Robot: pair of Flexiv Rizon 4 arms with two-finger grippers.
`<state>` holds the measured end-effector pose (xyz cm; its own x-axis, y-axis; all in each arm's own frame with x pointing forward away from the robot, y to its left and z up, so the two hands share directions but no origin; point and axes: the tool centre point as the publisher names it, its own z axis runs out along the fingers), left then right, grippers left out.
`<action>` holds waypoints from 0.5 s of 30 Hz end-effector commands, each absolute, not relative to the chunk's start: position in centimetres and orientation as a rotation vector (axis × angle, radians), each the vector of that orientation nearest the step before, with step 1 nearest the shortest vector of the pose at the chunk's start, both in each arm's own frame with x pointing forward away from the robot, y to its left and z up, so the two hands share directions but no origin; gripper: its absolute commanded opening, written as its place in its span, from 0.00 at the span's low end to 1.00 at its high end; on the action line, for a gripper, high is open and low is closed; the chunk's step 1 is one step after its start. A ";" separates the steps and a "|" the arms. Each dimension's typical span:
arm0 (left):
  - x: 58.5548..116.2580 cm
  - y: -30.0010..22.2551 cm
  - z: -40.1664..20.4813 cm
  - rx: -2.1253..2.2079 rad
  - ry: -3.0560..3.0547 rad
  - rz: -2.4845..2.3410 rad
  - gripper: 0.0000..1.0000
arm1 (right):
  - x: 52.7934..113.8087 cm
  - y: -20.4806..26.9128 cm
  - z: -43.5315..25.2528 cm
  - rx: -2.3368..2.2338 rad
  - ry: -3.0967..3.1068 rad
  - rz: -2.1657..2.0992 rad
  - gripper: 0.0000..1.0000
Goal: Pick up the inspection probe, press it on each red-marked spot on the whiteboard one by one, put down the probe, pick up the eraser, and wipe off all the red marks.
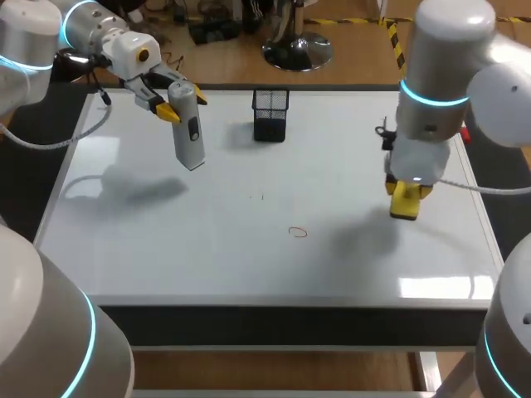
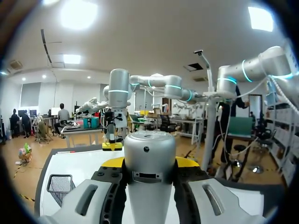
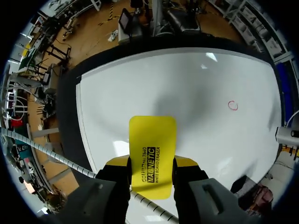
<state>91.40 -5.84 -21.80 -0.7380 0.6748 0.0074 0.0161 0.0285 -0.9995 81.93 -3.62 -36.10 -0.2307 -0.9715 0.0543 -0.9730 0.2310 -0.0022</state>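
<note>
My left gripper is shut on the grey inspection probe and holds it in the air over the whiteboard's far left part. In the left wrist view the probe fills the space between the yellow fingertips. My right gripper is shut on the yellow eraser, above the board's right side. The right wrist view shows the eraser clamped between both fingers, hovering off the board. One small red mark lies on the whiteboard near the middle, also visible as a red mark ahead of the eraser.
A black mesh pen holder stands at the board's far middle; the same holder shows beside the probe. A tiny dark speck sits on the board. The dark table edge runs along the front.
</note>
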 end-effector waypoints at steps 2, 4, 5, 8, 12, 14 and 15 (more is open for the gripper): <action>91.7 -5.8 -21.8 -0.704 -1.815 1.756 0.00 | 80.0 -1.1 -35.8 1.947 -2.437 0.119 0.00; 91.7 -5.8 -21.8 -0.704 -1.815 1.756 0.00 | 79.3 0.2 -35.7 1.979 -2.433 0.104 0.00; 91.7 -5.8 -21.8 -0.704 -1.815 1.756 0.00 | 78.9 0.9 -35.7 1.987 -2.426 0.111 0.00; 91.7 -5.8 -21.8 -0.704 -1.815 1.756 0.00 | 78.0 2.6 -35.7 2.025 -2.426 0.070 0.00; 91.7 -5.8 -21.8 -0.704 -1.815 1.756 0.00 | 76.9 4.8 -35.8 2.071 -2.406 0.050 0.00; 91.7 -5.8 -21.8 -0.704 -1.815 1.756 0.00 | 76.5 5.8 -35.8 2.098 -2.386 0.050 0.00; 91.7 -5.8 -21.8 -0.704 -1.815 1.756 0.00 | 76.3 6.3 -35.8 2.108 -2.380 0.047 0.00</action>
